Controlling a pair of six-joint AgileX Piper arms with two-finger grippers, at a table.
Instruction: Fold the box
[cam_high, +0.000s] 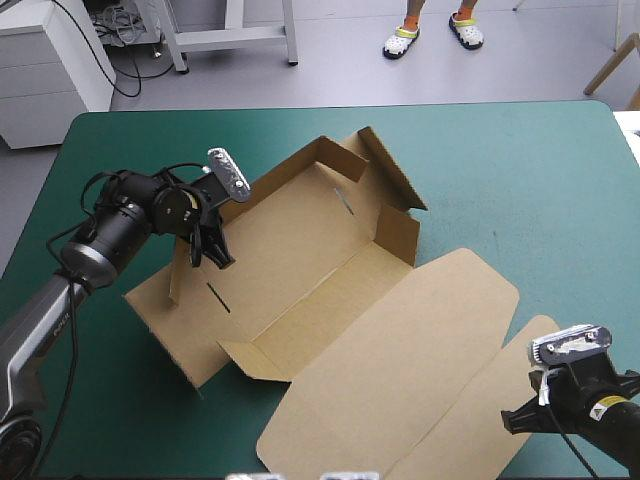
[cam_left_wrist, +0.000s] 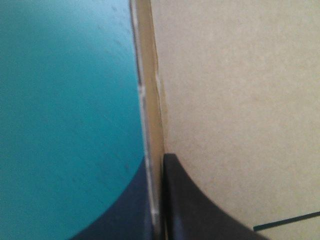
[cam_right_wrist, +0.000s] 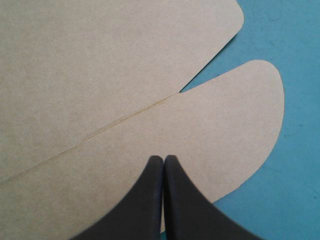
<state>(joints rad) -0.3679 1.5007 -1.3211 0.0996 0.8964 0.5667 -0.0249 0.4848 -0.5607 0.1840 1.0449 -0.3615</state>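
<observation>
Brown cut-board box (cam_high: 300, 270) lies near the middle of the teal-green tabletop (cam_high: 520, 170), partly formed — the walls on its far side stand raised, and its wide lid (cam_high: 400, 360) lies flat on the near side. At the box's left end, the left gripper (cam_high: 212, 250) clamps a raised side wall (cam_high: 178, 272), with the board's edge pinched between its black fingers. At the box's near right end, the right gripper (cam_right_wrist: 163, 159) is clenched on nothing — its fingertips meet in one point above the lid's rounded flap (cam_right_wrist: 235, 125).
</observation>
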